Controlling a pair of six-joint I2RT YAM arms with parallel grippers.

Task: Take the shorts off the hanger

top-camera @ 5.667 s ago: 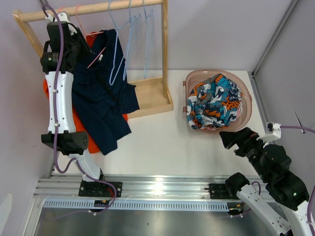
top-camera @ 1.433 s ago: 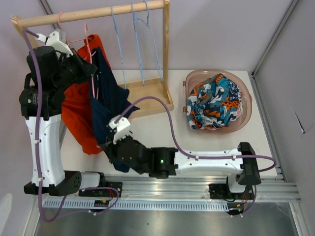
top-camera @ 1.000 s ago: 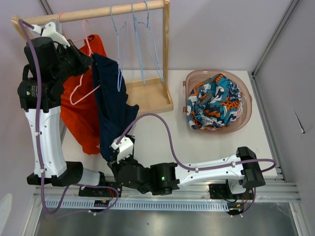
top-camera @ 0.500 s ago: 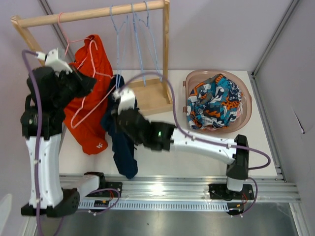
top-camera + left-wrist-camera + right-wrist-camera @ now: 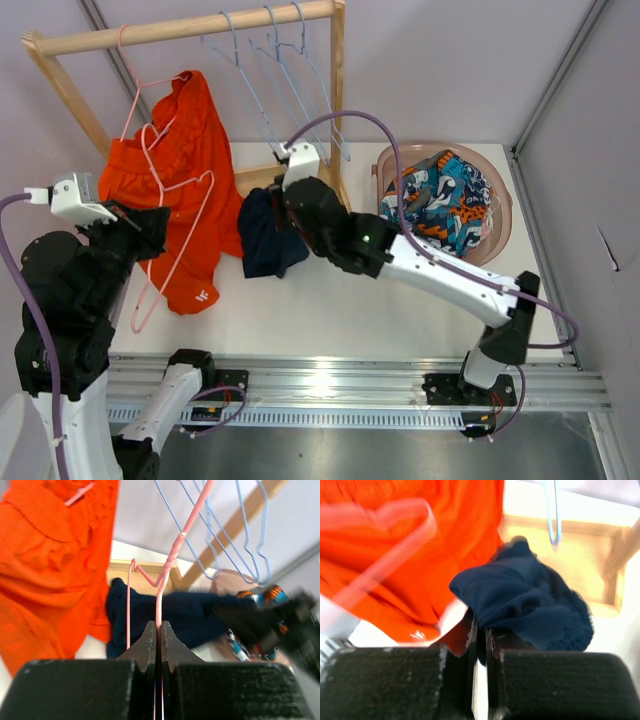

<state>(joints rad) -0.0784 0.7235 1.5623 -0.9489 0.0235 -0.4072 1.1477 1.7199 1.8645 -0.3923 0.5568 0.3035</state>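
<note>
Inspection: navy shorts [image 5: 265,240] held free, both tools clamped.
I see the left tool [image 5: 157,629] pinching a bare pink hanger [image 5: 168,567] and the right tool [image 5: 479,625] gripping the bunched navy shorts over the desk [image 5: 330,300]. The white logo [image 5: 205,296] on the orange shorts [image 5: 180,170] is too small to read.

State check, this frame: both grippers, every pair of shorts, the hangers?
left gripper: shut on the pink hanger
right gripper: shut on the navy shorts
pink hanger: bare
navy shorts: off the hanger, bunched
orange shorts: hanging on the rack
blue hangers: bare, on the rack
printed shorts: in the basket
</note>
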